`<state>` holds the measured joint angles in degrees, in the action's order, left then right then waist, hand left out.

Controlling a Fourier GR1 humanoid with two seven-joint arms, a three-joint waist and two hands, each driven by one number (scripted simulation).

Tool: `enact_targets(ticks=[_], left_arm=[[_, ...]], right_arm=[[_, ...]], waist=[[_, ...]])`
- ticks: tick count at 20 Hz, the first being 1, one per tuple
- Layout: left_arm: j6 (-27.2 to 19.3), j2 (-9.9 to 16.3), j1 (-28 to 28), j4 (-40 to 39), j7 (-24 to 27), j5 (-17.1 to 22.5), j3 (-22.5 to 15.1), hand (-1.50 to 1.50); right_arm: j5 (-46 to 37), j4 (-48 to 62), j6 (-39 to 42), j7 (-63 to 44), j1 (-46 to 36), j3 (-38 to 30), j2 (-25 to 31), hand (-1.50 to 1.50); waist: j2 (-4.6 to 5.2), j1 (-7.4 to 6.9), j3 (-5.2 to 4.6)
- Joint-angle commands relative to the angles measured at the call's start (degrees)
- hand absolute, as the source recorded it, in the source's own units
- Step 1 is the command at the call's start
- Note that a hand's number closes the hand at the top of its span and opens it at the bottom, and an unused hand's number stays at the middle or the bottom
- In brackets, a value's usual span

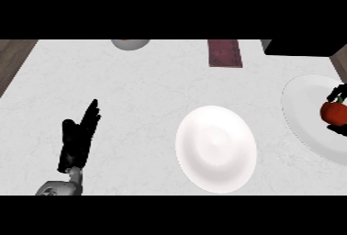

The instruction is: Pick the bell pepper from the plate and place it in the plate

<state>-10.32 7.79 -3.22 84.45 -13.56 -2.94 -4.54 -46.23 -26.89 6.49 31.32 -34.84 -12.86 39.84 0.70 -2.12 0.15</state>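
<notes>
A red bell pepper (333,112) sits on a white plate (308,108) at the right edge of the head view. Black fingers of my right hand (336,96) curl around the pepper from above and below; most of that hand is cut off by the edge. A second white plate (215,148) lies bare in the middle of the counter. My left hand (79,137) rests open at the lower left, fingers straight and pointing up, far from both plates.
At the counter's far edge stand a grey bowl-like object (129,43), a dark red rectangular item (225,53) and a black box (304,47) at the top right. Wooden flooring shows past the counter's left edge.
</notes>
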Motion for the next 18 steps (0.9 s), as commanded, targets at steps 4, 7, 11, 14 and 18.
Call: enact_targets(ticks=[4, 7, 11, 14, 18], left_arm=[[1.5, 0.1, 1.8, 1.0, 1.2, 0.8, 0.3, 0.0], [-0.8, -0.4, 0.1, 0.5, -0.7, -0.8, 0.6, 0.0], [1.3, 1.3, 1.4, 0.9, 0.4, 0.6, 1.5, 0.0], [0.4, -0.6, 0.5, -1.9, 2.5, 0.3, 1.2, 0.0], [1.3, -0.2, 2.3, -0.1, 2.4, 0.4, 0.7, 0.0]], right_arm=[[-2.1, 10.8, 3.1, 12.9, -3.5, 1.1, 3.5, -1.5], [3.2, 10.0, 7.1, 20.5, -2.0, -2.7, 3.1, -1.5], [13.6, 13.2, 18.7, 21.9, -6.5, -11.9, 3.6, -1.5], [17.4, 16.3, 22.1, 21.4, -6.2, -15.3, 4.2, -1.5], [19.5, 18.3, 28.6, 19.4, -6.6, -16.6, 8.2, -1.5]], waist=[[0.09, -0.25, 0.07], [-0.24, 0.97, 0.04], [-0.36, 1.07, 0.07], [0.18, 1.12, 0.09], [0.2, 0.14, 0.15]])
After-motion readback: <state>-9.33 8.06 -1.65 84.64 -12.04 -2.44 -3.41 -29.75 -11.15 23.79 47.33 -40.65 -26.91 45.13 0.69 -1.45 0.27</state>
